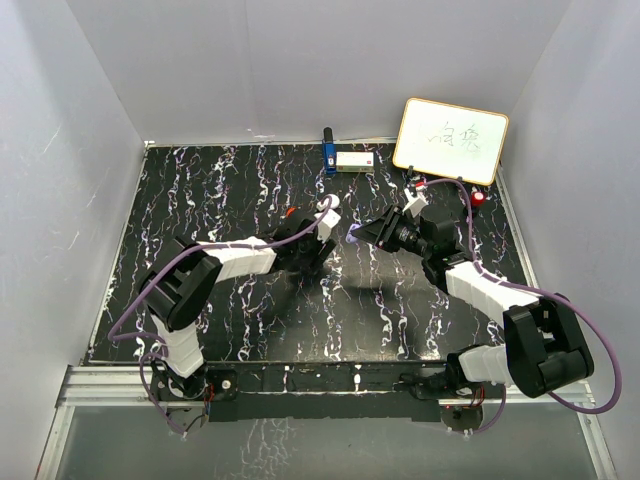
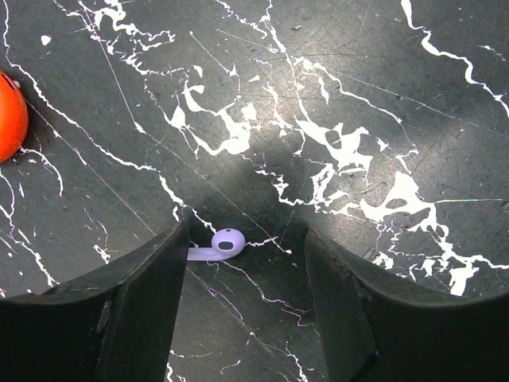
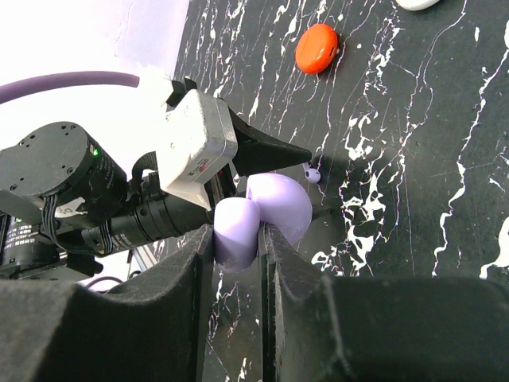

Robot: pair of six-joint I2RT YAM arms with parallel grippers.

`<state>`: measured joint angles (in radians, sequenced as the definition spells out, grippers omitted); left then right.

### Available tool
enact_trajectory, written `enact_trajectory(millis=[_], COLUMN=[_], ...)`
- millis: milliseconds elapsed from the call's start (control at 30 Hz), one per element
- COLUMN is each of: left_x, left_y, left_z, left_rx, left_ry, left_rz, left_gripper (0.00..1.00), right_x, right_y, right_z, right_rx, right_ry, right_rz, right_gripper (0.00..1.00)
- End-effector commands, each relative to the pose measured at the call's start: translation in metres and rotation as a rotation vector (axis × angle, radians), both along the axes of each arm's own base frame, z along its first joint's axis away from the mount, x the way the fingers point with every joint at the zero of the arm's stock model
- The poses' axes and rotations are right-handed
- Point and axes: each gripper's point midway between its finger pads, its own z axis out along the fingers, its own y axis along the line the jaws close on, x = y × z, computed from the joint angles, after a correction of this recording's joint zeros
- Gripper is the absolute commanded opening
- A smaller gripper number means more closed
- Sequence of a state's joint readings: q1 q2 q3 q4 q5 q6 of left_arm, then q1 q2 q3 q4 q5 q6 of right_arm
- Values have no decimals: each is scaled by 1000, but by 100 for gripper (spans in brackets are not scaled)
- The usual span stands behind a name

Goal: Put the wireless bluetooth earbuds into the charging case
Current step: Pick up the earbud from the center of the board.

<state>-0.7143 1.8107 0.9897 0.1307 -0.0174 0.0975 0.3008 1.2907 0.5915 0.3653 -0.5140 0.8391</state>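
Note:
A tiny lilac earbud (image 2: pixel 226 241) lies on the black marbled table, its stem pointing at the inner face of one finger. My left gripper (image 2: pixel 246 235) is down at the table and open, one finger on each side of the earbud, which sits nearer that finger. The same earbud (image 3: pixel 312 173) shows in the right wrist view just past the left gripper's fingertip (image 3: pixel 274 151). My right gripper (image 3: pixel 237 235) is shut on the lilac charging case (image 3: pixel 266 215), held well above the table beside the left gripper (image 1: pixel 325 225). The case's inside is hidden.
A round red pod (image 2: pixel 9 118) lies left of the left gripper, also the red pod (image 3: pixel 317 48) in the right wrist view. A whiteboard (image 1: pixel 450 140) leans at the back right, with a white box (image 1: pixel 355 161) and a small blue object (image 1: pixel 327 150) at the back edge.

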Motion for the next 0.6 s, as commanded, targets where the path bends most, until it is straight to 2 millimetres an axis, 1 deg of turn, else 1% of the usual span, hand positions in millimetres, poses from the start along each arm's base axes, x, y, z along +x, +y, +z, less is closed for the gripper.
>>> enact_trajectory(millis=[0, 433, 567], left_x=[2, -1, 0], left_y=[3, 6, 7], left_z=[-3, -8, -10], left_rx=[3, -22, -27], left_ry=[30, 69, 81], left_rz=[-17, -36, -39], left_gripper=[58, 51, 47], right_x=[5, 4, 5], right_y=[-1, -1, -1], right_z=[20, 22, 23], right_rx=[13, 16, 16], right_ry=[-86, -88, -91], right_rz=[-9, -8, -7], right_gripper=[0, 0, 0])
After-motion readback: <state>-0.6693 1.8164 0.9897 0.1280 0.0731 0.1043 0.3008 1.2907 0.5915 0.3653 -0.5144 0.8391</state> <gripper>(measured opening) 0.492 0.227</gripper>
